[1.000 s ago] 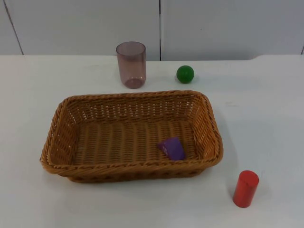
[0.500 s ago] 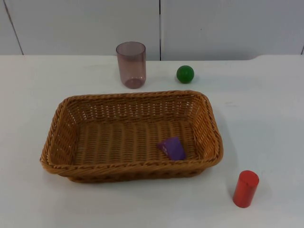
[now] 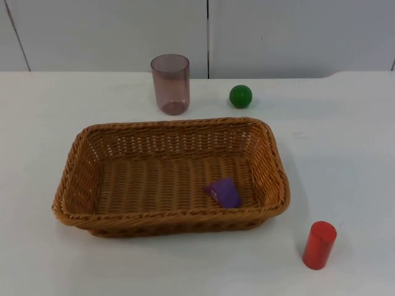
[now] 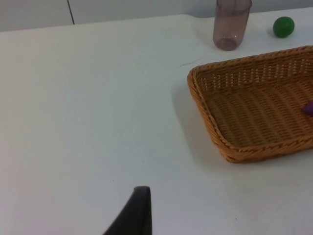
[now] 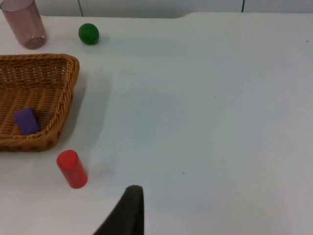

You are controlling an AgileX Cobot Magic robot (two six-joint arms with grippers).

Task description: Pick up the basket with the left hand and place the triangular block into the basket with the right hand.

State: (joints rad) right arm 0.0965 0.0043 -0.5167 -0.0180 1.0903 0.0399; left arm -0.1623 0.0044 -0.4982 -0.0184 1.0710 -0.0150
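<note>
A brown wicker basket (image 3: 170, 214) rests on the white table, a little left of centre. Inside it, near the front right corner, lies a purple wedge-like block (image 3: 223, 192). Nothing is holding the basket. My left gripper (image 4: 133, 215) waits over bare table to the left of the basket (image 4: 205, 110), well apart from it. My right gripper (image 5: 128, 213) waits over bare table to the right of the basket (image 5: 63, 98); from there the purple block (image 5: 26, 121) shows inside the rim.
A translucent purple cup (image 3: 170, 83) and a green ball (image 3: 241, 96) stand behind the basket. A red cylinder (image 3: 319, 245) stands upright at the front right, between the basket and my right gripper. The grey partition wall closes the far edge.
</note>
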